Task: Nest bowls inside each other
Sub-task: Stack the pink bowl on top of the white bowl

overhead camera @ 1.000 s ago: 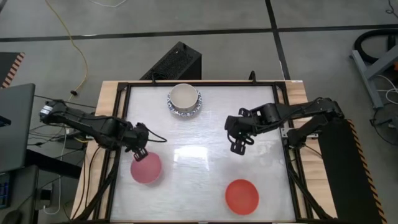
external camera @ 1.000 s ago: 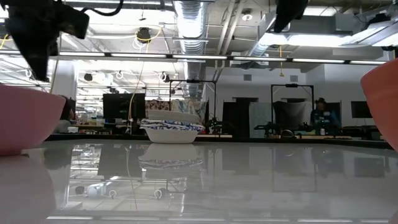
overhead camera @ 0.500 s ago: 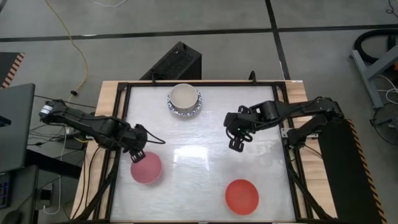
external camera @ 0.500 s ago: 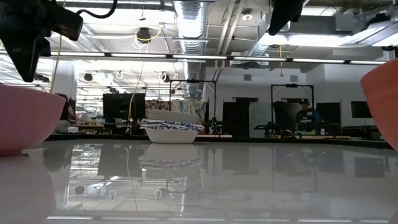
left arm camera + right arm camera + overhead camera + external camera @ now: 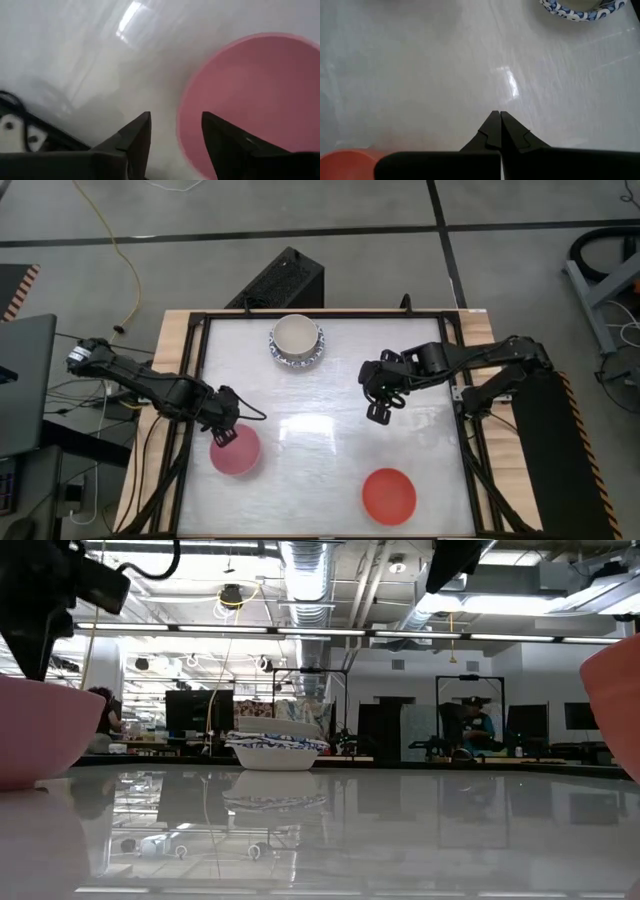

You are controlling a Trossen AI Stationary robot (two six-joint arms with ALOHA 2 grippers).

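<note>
the left gripper (image 5: 224,434) hangs over the far-left rim of the pink bowl (image 5: 235,450) near the table's (image 5: 320,470) left edge, its fingers (image 5: 137,137) apart and straddling that rim, holding nothing. the right gripper (image 5: 378,411) hovers above the middle-right of the table with its fingers (image 5: 496,131) pressed together, empty. the red bowl (image 5: 388,495) sits toward the near right. a stack of blue-rimmed white bowls (image 5: 297,340) stands at the far side, well apart from both.
</note>
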